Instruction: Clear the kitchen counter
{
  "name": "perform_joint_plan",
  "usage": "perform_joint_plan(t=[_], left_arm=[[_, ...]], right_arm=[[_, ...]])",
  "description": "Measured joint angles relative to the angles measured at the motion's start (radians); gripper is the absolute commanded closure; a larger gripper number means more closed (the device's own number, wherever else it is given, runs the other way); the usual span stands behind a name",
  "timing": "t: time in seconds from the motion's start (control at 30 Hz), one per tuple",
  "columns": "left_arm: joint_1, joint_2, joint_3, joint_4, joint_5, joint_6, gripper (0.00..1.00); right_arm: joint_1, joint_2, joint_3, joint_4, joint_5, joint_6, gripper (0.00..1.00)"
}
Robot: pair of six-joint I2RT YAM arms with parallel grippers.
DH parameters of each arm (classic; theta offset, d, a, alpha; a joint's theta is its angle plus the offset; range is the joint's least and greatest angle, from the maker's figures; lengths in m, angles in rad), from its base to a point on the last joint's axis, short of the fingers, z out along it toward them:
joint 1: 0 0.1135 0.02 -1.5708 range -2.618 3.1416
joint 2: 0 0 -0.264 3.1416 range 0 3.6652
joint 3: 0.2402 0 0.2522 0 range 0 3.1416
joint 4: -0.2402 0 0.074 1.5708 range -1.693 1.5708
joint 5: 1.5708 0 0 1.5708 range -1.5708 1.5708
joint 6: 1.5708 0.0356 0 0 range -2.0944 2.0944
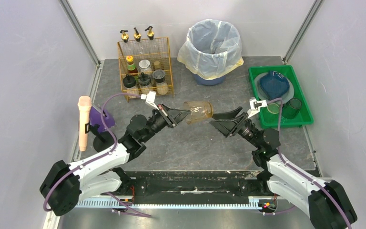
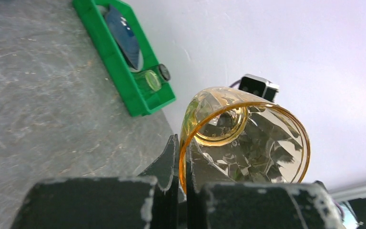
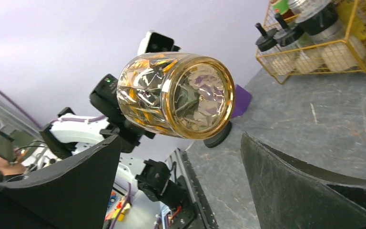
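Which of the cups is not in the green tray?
The amber faceted glass, gripped by the left gripper above the counter; both green cups sit in the tray.

At either end of the black base rail [image 1: 190, 183], the left arm [image 1: 100, 162] and the right arm [image 1: 290, 171] had glossy white link shells joined by rounded black joint housings. A purple cable [image 1: 106, 125] ran along each arm. Farther from the rail, a small white boxy camera [image 1: 148, 98] sat behind each gripper. The left gripper [image 1: 185, 114] had matte black fingers [image 2: 164, 167] with pale, chipped edges. The right gripper [image 1: 220, 124] had broad black wedges, finely scratched. A green light [image 3: 107, 81] glowed on one black left-arm joint.
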State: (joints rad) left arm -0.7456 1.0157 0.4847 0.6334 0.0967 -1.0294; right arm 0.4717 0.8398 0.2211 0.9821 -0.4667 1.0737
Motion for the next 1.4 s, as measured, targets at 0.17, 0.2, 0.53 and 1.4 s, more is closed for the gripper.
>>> perform_joint_plan(t=[0.17, 0.2, 0.53, 1.4], left_arm=[[-0.011, 0.027, 0.000, 0.097, 0.043, -0.033, 0.98], [-0.016, 0.027, 0.000, 0.111, 0.046, -0.033, 0.98], [-0.064, 0.080, 0.012, 0.196, 0.080, -0.032, 0.98], [-0.086, -0.112, 0.043, -0.204, -0.060, 0.182, 0.28]], right_arm=[[0.000, 0.058, 0.000, 0.138, -0.014, 0.077, 0.02], [0.000, 0.069, 0.000, 0.168, -0.016, 0.093, 0.02], [0.000, 0.166, 0.019, 0.373, -0.044, 0.192, 0.05], [-0.052, 0.185, 0.029, 0.441, -0.104, 0.242, 1.00]])
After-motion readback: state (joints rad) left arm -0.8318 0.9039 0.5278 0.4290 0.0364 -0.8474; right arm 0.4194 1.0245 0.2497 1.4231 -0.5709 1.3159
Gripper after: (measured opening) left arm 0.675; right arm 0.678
